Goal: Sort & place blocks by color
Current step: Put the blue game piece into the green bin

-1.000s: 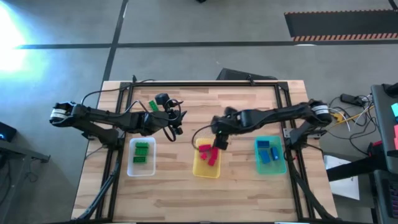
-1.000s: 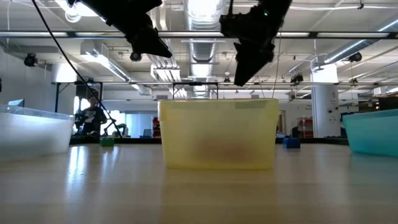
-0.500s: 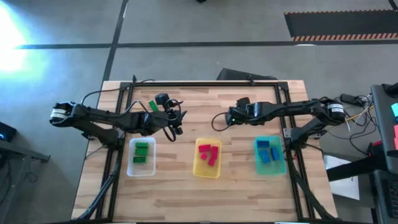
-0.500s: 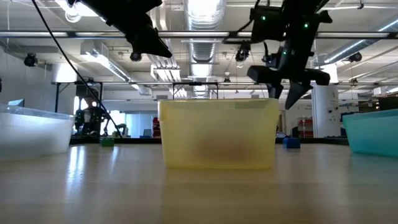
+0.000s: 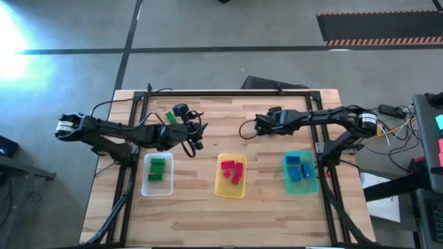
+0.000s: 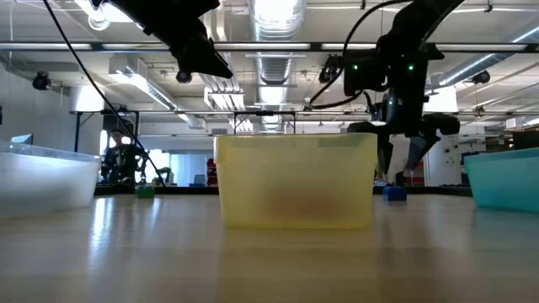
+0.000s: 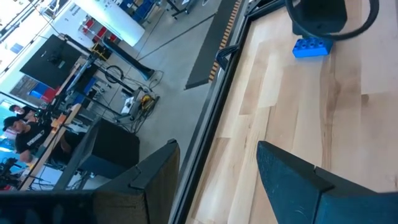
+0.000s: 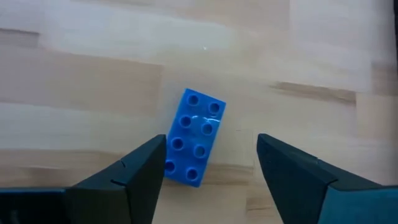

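A blue block (image 8: 196,137) lies flat on the table, studs up, and also shows as the blue block (image 6: 394,194) in the low view. My right gripper (image 8: 211,142) is open and hangs just above it, a finger on either side, touching nothing; from overhead the right gripper (image 5: 258,126) hides the block. A green block (image 5: 170,117) lies loose near the far edge. My left gripper (image 5: 196,142) is open, raised beside the clear tray, and holds nothing. More green blocks (image 5: 158,169), red blocks (image 5: 232,171) and blue blocks (image 5: 299,170) lie inside the trays.
Three trays stand in a row along the middle of the table: clear tray (image 5: 146,185) on the left, yellow tray (image 5: 220,191) in the centre, teal tray (image 5: 311,185) on the right. A dark frame (image 5: 228,95) runs along the far edge. Bare wood lies near the front edge.
My right gripper has left its place above the yellow tray, swung toward the table's far edge and slightly right, then come down over the loose blue block. The blocks and trays have stayed in place.
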`<state>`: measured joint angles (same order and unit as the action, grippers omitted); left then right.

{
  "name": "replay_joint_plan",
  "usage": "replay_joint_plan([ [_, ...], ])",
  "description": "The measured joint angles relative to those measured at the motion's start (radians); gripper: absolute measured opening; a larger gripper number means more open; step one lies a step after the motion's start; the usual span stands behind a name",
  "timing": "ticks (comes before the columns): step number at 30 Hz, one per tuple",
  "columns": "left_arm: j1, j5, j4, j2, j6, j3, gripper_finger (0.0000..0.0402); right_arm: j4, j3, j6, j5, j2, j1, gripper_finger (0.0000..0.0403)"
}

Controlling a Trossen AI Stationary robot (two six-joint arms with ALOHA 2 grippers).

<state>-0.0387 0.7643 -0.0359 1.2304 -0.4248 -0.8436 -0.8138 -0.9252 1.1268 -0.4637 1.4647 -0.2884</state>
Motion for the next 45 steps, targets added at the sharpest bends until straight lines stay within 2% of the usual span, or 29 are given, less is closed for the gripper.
replay_joint_plan([
  [8,0.0,0.0,0.0,0.0,0.0,0.0,0.0198,0.02,0.008,0.007,0.034,0.045,-0.002,0.0287],
  [19,0.0,0.0,0.0,0.0,0.0,0.0,0.0198,0.071,0.009,0.008,0.053,0.163,-0.002,0.0288],
  [25,0.0,0.0,0.0,0.0,0.0,0.0,0.0198,0.075,0.005,0.034,0.054,0.196,-0.002,0.0256],
  [37,0.0,0.0,0.0,0.0,0.0,0.0,0.0198,0.097,0.009,0.054,0.078,0.171,-0.002,0.0137],
  [45,0.0,0.0,0.0,0.0,0.0,0.0,0.0198,0.096,0.01,0.051,0.075,0.165,-0.002,0.0138],
])
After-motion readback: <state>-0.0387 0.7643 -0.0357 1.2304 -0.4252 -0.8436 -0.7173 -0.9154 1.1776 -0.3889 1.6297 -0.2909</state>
